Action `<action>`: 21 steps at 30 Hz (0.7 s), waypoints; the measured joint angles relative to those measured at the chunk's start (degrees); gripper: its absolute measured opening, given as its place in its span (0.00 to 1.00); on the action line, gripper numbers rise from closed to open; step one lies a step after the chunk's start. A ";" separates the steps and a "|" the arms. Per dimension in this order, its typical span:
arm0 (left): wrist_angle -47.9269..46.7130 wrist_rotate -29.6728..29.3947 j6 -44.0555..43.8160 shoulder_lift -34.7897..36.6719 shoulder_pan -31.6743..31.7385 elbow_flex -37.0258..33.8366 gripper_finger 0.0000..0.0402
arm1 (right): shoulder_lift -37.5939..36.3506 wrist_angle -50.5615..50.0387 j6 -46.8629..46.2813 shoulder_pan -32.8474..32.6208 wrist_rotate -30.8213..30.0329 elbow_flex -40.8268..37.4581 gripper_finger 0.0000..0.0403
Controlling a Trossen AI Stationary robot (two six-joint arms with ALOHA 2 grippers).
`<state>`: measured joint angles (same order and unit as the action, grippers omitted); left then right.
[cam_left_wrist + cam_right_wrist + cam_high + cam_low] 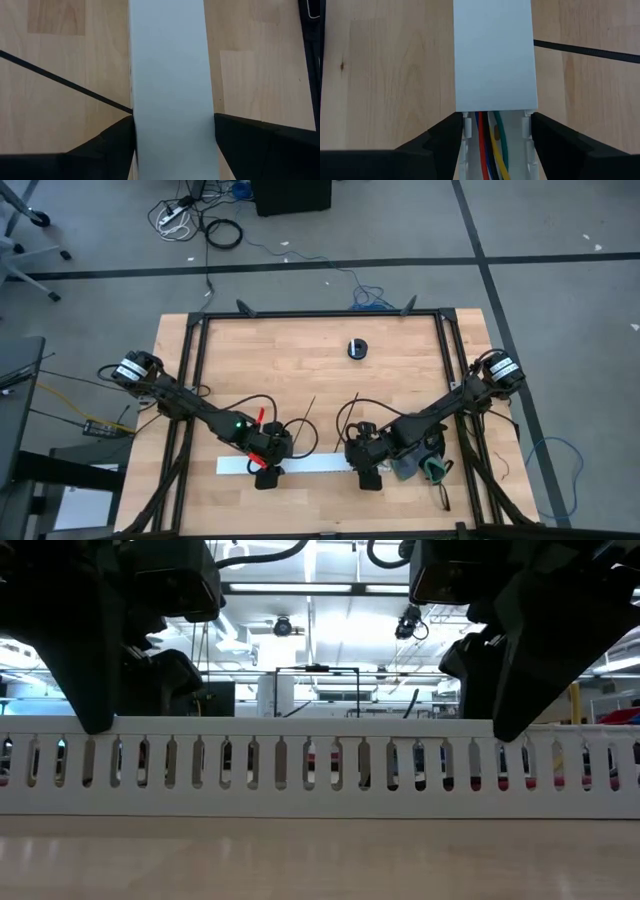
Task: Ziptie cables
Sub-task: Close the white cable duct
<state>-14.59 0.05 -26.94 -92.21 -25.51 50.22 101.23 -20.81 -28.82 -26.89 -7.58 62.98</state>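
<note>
A long white slotted channel (310,464) lies flat on the table near its front edge, with a plain white cover (495,55) on top. Where the cover ends, the cables (490,145) lie inside: red, blue, yellow, green and white wires. My left gripper (175,135) straddles the channel near its left end, and my right gripper (497,130) straddles it near the right end. One thin black ziptie (65,82) lies on the wood and runs under the channel; another black strip (585,50) lies beside the channel. My left gripper has the covered channel between its two fingers, one on each long side wall (134,125). The fingers slant down from above and lie across the channel, which rests flat on the table. My right gripper clasps the channel's two side walls (466,122) just past the cover's end, over the bare wires. Its fingers also slant down from above, across the channel, which stays on the table.
A small black round object (358,349) sits at the far middle of the table. Grey-blue gloves with green trim lie by the right arm. Black frame rails (195,370) run along the table's sides. Black cords (300,430) loop behind both grippers.
</note>
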 joint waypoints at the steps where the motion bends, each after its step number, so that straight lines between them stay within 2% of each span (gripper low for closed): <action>1: 0.06 0.04 0.00 -0.22 0.04 0.00 0.60 | 0.00 -0.01 0.02 0.02 -0.02 0.00 0.55; 15: 3.26 1.42 -1.59 -2.97 0.29 0.30 0.60 | -0.09 -0.71 -0.01 0.07 1.23 -0.02 0.55; 21: 2.70 1.38 -2.18 -3.03 0.37 0.44 0.60 | -0.13 -2.66 -4.63 0.23 2.83 0.13 0.58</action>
<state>-11.89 1.43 -29.12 -95.24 -25.15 50.65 101.10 -23.47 -33.44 -26.66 -4.75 63.11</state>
